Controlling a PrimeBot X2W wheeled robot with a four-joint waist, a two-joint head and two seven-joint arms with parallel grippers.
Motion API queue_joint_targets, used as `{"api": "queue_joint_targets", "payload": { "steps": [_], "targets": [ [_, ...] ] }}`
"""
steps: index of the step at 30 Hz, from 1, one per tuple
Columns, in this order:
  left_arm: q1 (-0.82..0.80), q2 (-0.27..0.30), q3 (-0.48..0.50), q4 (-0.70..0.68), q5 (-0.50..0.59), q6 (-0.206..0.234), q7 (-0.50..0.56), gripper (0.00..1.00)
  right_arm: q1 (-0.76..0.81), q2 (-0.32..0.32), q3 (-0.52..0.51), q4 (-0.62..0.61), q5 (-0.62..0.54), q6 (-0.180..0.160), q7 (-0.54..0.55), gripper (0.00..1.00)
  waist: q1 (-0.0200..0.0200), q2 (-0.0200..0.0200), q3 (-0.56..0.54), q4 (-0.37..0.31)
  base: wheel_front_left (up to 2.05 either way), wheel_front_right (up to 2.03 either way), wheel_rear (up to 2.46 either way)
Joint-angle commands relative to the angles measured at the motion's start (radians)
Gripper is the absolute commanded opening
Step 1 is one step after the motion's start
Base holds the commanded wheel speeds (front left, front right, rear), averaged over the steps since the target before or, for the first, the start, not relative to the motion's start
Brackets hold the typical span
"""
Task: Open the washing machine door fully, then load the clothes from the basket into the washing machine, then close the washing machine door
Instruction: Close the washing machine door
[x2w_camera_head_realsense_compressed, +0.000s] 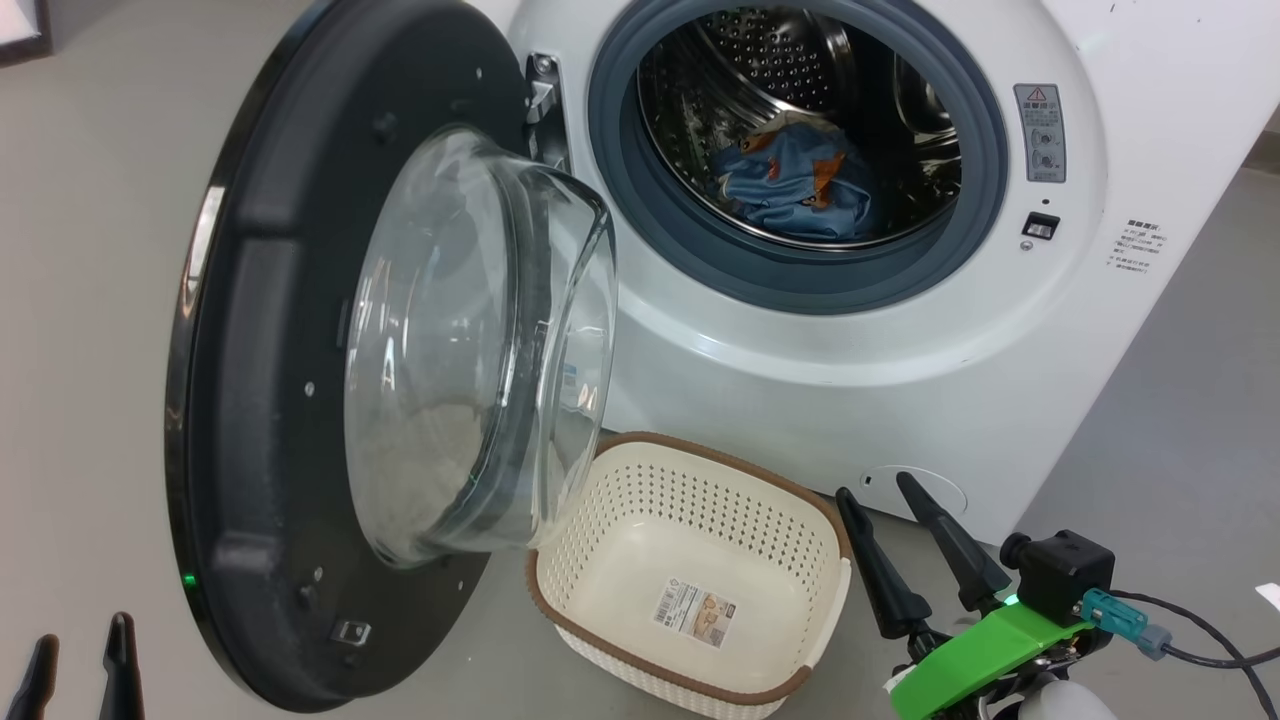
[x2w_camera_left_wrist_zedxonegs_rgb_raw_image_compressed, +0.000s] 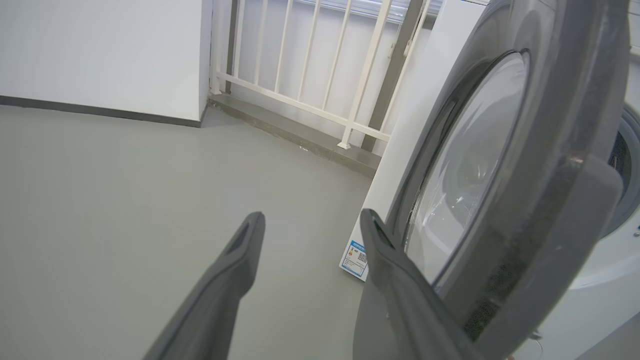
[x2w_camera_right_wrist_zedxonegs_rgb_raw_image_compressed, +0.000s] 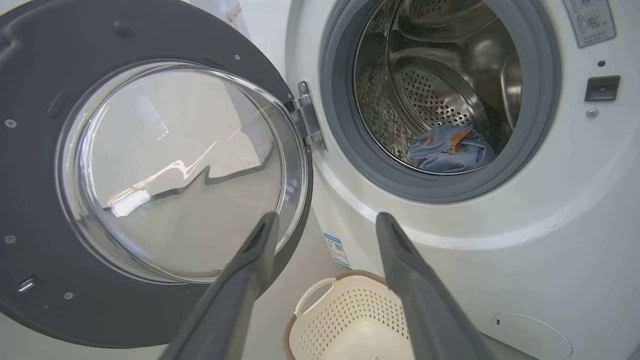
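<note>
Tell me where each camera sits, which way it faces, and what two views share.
Head view: on the head, looking down at the washing machine, its open door, the basket; left gripper lower left, right gripper lower right.
Left wrist view: on the left wrist, facing across the floor toward a railing, door at right; own fingers.
Right wrist view: on the right wrist, facing the machine's front; own fingers.
Shared: head and right wrist views both show the garment in the drum.

floor (x2w_camera_left_wrist_zedxonegs_rgb_raw_image_compressed: 100, 200): smooth grey | wall (x2w_camera_left_wrist_zedxonegs_rgb_raw_image_compressed: 100, 50): white, dark baseboard (x2w_camera_left_wrist_zedxonegs_rgb_raw_image_compressed: 100, 111) | corner: white barred railing (x2w_camera_left_wrist_zedxonegs_rgb_raw_image_compressed: 310, 75) on grey sill (x2w_camera_left_wrist_zedxonegs_rgb_raw_image_compressed: 300, 139)
</note>
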Motion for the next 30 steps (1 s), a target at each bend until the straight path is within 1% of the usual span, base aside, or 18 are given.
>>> {"api": "queue_joint_targets", "payload": {
  "steps": [1,16,23,24,25,26,27,28,29,30],
  "targets": [
    [-0.031,0.023,0.04,-0.027,0.01,-0.003,-0.012,1.0,-0.022,0.002,0.024,-0.024,0.01,0.002,-0.005,1.0,0.0,-0.0001,0.004,-0.002,0.0,0.0,0.0],
    [-0.038,0.05,0.041,-0.043,0.002,-0.003,-0.01,1.0,-0.025,0.009,0.01,-0.024,0.001,0.002,-0.005,1.0,0.0,-0.0001,0.016,-0.004,0.0,0.0,0.0],
    [-0.048,0.079,0.065,-0.061,-0.015,0.005,0.013,1.0,-0.025,0.009,0.008,-0.025,-0.002,0.002,-0.005,1.0,0.0,-0.0001,0.017,-0.001,0.0,0.0,0.0],
    [-0.051,0.087,0.071,-0.066,-0.019,0.007,0.018,0.96,-0.025,0.009,0.008,-0.025,-0.002,0.002,-0.005,1.0,0.0,-0.0001,0.018,-0.001,0.0,0.0,0.0],
    [-0.051,0.087,0.071,-0.066,-0.019,0.007,0.018,0.96,-0.025,0.009,0.008,-0.025,-0.002,0.002,-0.005,1.0,0.0,-0.0001,0.018,-0.001,0.0,0.0,0.0],
    [-0.055,0.094,0.078,-0.071,-0.025,0.007,0.024,0.89,-0.025,0.009,0.008,-0.025,-0.002,0.002,-0.005,1.0,0.0,-0.0001,0.018,-0.001,0.0,0.0,0.0],
    [-0.059,0.101,0.086,-0.076,-0.033,0.008,0.031,0.74,-0.026,0.008,0.007,-0.025,-0.002,0.002,-0.005,1.0,0.0,-0.0001,0.019,-0.001,0.0,0.0,0.0],
    [-0.063,0.108,0.094,-0.081,-0.042,0.009,0.039,0.56,-0.026,0.008,0.007,-0.025,-0.002,0.002,-0.005,1.0,0.0,-0.0001,0.019,-0.002,0.0,0.0,0.0],
    [-0.068,0.117,0.103,-0.086,-0.049,0.009,0.046,0.45,-0.027,0.008,0.007,-0.024,-0.002,0.002,-0.005,1.0,0.0,-0.0001,0.02,-0.002,0.0,0.0,0.0],
    [-0.073,0.125,0.111,-0.09,-0.059,0.009,0.054,0.39,-0.028,0.008,0.007,-0.024,-0.002,0.002,-0.005,1.0,0.0,-0.0001,0.021,-0.003,0.0,0.0,0.0]
  ]
}}
